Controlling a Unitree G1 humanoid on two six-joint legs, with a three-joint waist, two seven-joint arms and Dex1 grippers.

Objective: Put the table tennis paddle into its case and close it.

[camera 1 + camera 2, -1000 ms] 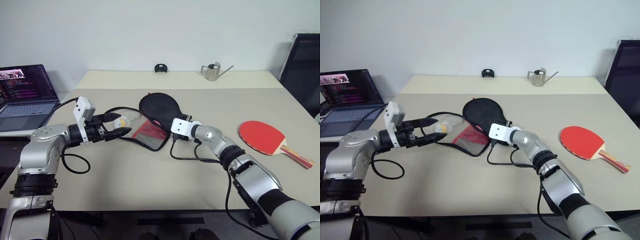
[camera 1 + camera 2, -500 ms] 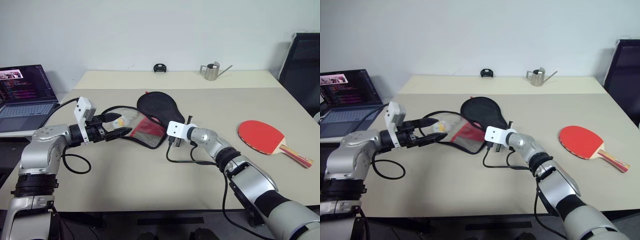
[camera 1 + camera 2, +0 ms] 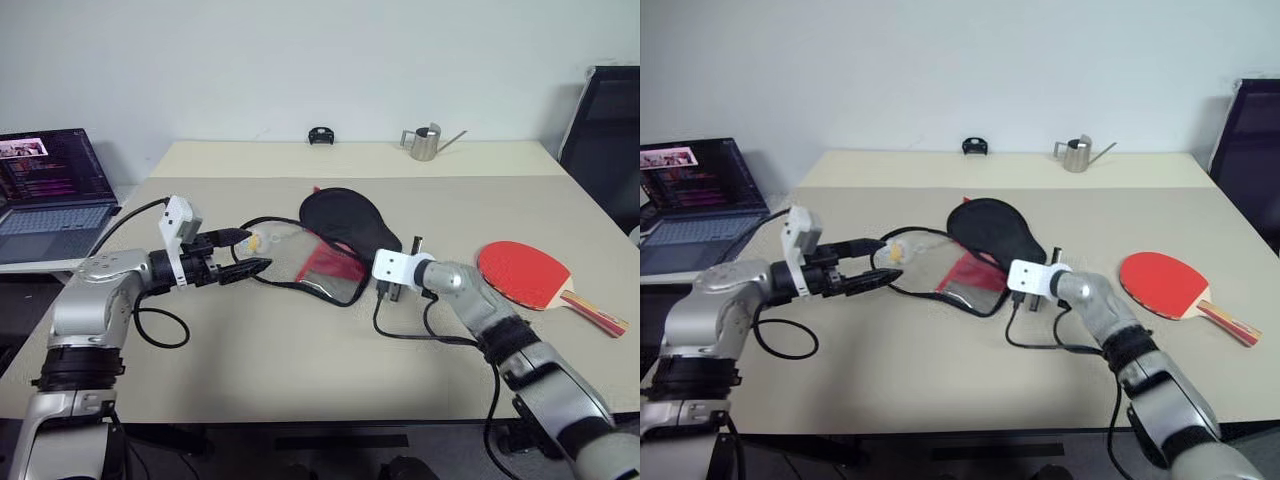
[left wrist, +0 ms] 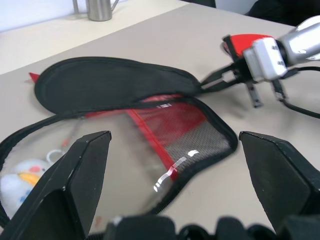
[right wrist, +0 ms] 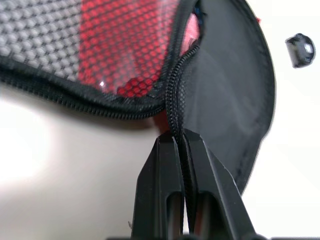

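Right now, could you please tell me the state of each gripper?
Left gripper: open, holding nothing.
Right gripper: shut on the case edge.

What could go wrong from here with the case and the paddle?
The right pincer is shut on the case by its zipper edge alone, so the thin edge could slip free. The paddle lies close beside that arm, and a sweep might knock it. The left pincer stands open, steadying nothing.
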